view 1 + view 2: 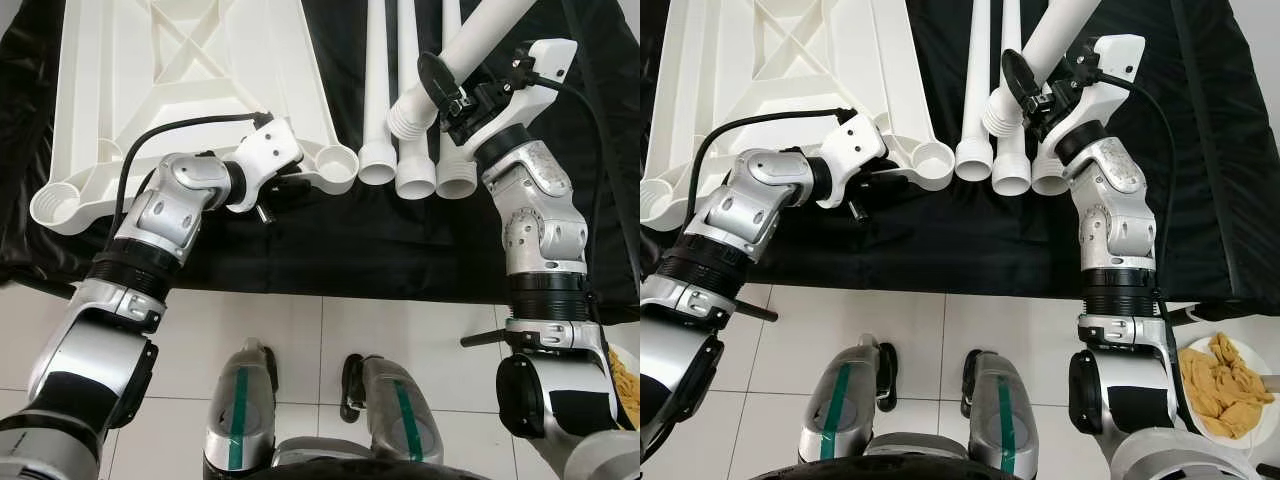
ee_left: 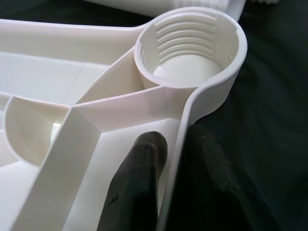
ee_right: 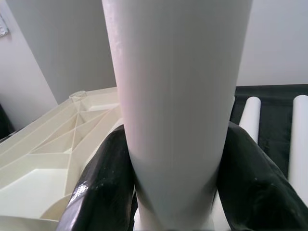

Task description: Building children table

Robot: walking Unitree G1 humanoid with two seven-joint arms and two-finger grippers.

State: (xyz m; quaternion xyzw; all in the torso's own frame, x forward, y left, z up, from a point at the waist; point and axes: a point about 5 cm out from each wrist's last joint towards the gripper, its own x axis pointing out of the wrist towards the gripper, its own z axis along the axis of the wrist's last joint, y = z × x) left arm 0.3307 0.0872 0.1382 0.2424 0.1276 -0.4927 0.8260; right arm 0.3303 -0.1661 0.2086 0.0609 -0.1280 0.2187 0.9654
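A: Right gripper: fingers pinching a leg, lifted above the cloth.
B: Left gripper: fingers pinching the tabletop rim beside its socket.
A: Risk: threaded end entering tilted, jamming.

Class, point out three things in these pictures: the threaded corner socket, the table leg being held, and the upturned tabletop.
threaded corner socket (image 2: 190, 48), left wrist view, inner ribbed wall.
held table leg (image 3: 175, 96), right wrist view, smooth shaft.
upturned tabletop (image 1: 190, 45), left eye view, ribbed underside.
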